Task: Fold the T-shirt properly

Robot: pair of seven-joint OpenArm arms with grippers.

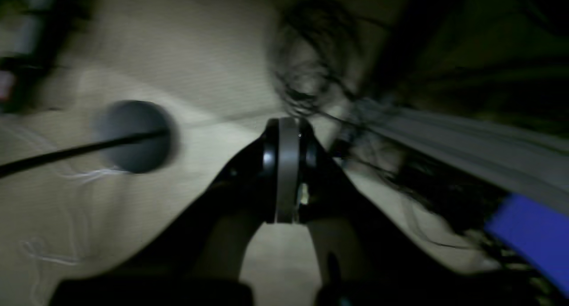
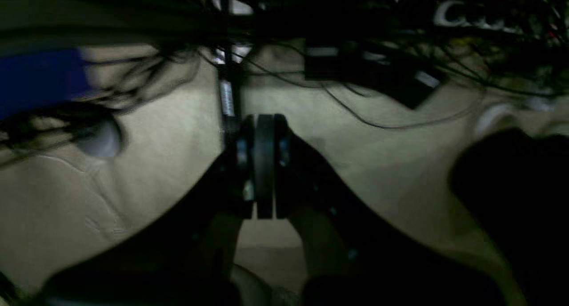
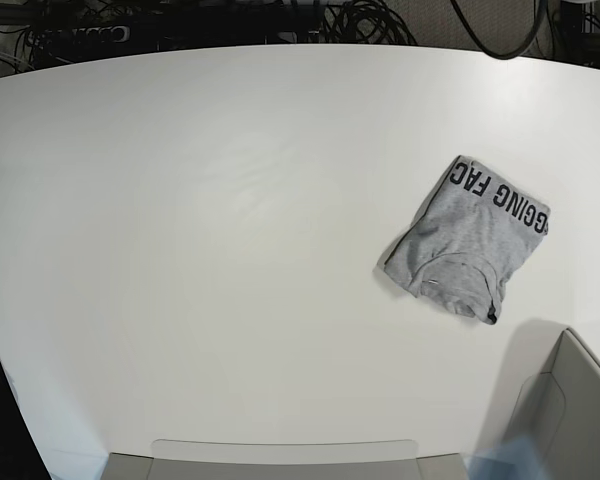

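Left claw [image 1: 286, 172]: jaws together, nothing between them; held clear above pale surface, a dark round disc [image 1: 133, 136] with a cable nearby.

Right claw [image 2: 262, 163]: jaws together, empty; pale surface below, tangled cables [image 2: 355, 52] beyond.

T-shirt [image 3: 470, 240]: on my worktop [image 3: 230, 200], toward my right side, well apart from both claws. Lies as a compact grey packet, skewed to the worktop edge, black lettering along its far edge, collar end toward the near edge.

Step, as I judge it: folding looks done or nearly so; both my arms are out of the base view. Next move, if any, calls for squaring the packet or smoothing the loose near corner, reaching from my right.

Hard to make out: both wrist views are dark and blurred; the shirt shows in neither. Layers inside the packet are hidden. Grey box corners [image 3: 570, 400] are cut off at the lower edge.
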